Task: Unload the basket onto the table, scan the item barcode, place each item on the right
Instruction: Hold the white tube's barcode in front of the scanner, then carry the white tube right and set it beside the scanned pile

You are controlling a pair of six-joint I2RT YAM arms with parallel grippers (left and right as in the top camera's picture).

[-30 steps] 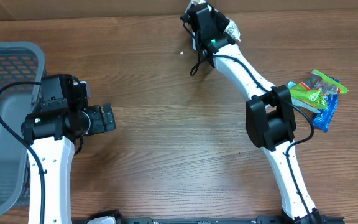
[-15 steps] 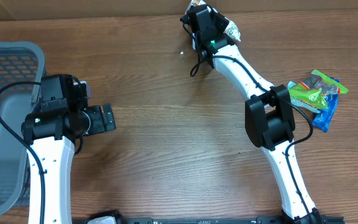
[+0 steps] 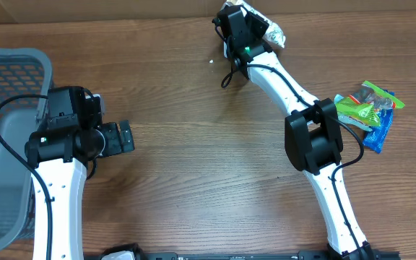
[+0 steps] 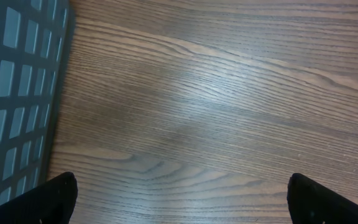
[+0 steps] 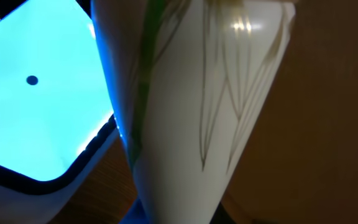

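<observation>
Right wrist view: white packet (image 5: 197, 106), pinched in the right gripper (image 3: 253, 23), jaws closed almost to touching. Long axis runs up the frame from the jaws, narrow end lowest. Lit cyan panel (image 5: 42, 93), likely the scanner, lies just beside the packet at left. Overhead: packet at top centre. Left gripper (image 3: 125, 136): jaws fully spread, empty, well apart beside the basket (image 3: 13, 65). Right arm is nearer; no barcode is visible, so the packet probably needs turning toward the panel.

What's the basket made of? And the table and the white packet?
The basket looks like matte gray plastic, molded in a grid of holes. The table: wood or wood-look laminate, brown grain, slight sheen. The white packet: probably glossy plastic film, creased and catching light.
</observation>
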